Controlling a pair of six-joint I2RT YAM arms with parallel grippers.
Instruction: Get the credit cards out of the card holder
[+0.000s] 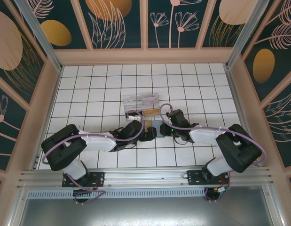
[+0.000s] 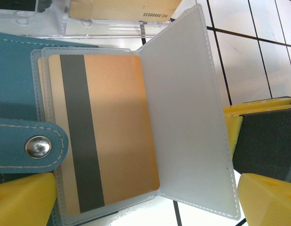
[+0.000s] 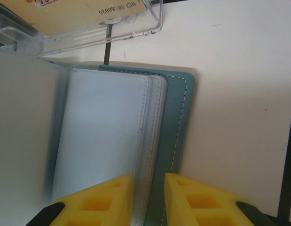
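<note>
Card holder (image 2: 18, 87), small teal folding wallet, lies open showing a gold striped credit card (image 2: 114, 127); left gripper (image 2: 145, 200) gapes released, right gripper (image 3: 149, 193) is part open over the edge of its clear sleeves (image 3: 103, 136).

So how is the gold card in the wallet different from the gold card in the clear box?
The sleeved card is tucked in a see-through pocket of the teal card holder; the boxed card lies in the clear plastic box. The sleeved card shows a dark stripe down it; the boxed card shows a printed number. Both are gold-coloured.
</note>
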